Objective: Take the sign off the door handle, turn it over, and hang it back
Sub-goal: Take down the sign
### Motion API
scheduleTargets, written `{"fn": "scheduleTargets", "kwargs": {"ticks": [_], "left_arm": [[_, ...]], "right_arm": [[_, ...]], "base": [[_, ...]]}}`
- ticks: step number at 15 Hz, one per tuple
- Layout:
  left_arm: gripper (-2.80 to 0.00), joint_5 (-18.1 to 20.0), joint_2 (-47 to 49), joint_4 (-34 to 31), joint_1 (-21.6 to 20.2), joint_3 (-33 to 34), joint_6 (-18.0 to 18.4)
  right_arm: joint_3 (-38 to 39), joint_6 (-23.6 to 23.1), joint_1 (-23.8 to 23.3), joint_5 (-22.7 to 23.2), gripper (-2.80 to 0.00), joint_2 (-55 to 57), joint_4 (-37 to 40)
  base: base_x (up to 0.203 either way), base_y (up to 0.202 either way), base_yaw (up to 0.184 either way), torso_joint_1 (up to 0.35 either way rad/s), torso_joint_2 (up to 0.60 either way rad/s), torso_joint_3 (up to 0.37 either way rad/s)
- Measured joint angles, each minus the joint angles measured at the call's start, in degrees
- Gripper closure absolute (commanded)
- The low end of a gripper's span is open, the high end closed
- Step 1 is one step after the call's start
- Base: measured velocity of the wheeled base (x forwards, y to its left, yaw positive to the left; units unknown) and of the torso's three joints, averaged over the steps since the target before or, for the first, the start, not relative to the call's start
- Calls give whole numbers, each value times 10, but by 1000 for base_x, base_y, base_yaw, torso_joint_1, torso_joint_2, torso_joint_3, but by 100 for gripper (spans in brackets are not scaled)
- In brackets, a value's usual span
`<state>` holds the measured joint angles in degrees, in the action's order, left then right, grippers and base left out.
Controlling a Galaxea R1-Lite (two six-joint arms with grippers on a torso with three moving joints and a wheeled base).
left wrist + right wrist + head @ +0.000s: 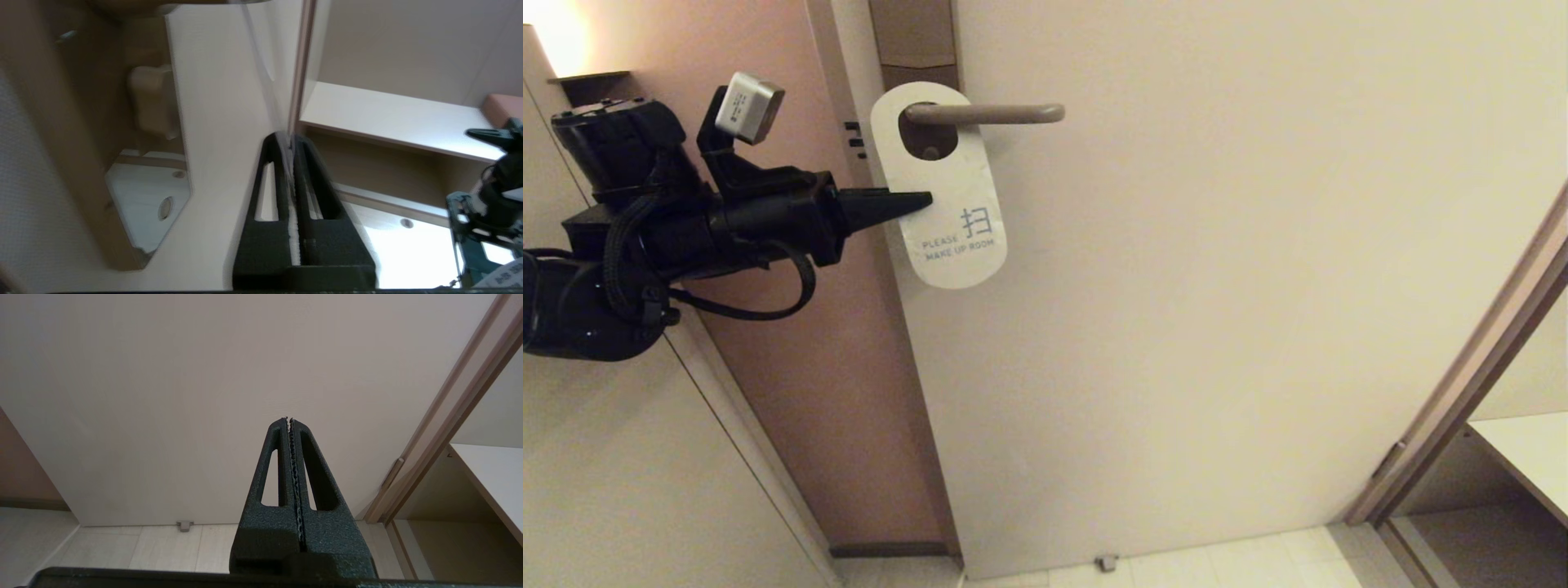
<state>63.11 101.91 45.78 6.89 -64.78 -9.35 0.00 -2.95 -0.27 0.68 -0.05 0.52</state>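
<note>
Sign white, "MAKE UP ROOM" showing, on door handle.

Warm dim light, lamp glow top-left in head view; left wrist pic blurry.

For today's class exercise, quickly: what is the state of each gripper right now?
Left gripper: closed on the left edge of the sign, which hangs on the door handle.
Right gripper: closed, holding nothing.

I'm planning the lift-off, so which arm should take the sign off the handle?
Left. The left gripper is shut on the sign hanging from the door handle; the right gripper is shut on nothing, away from it.
</note>
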Motion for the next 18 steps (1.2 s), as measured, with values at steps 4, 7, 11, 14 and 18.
{"fn": "scheduleTargets", "kwargs": {"ticks": [4,7,11,14,18], "left_arm": [[0,0,-6,0,-4,2,1],[0,1,-12,-1,-5,3,3],[0,-17,-22,-1,-5,12,5],[0,-23,-33,-2,-2,27,7],[0,-63,-41,-3,12,33,8]], "right_arm": [[0,0,0,0,0,0,0],[0,0,0,0,0,0,0],[0,0,0,0,0,0,0],[0,0,0,0,0,0,0],[0,0,0,1,0,0,0]], "base": [[0,0,0,0,0,0],[0,0,0,0,0,0],[0,0,0,0,0,0],[0,0,0,0,0,0],[0,0,0,0,0,0]]}}
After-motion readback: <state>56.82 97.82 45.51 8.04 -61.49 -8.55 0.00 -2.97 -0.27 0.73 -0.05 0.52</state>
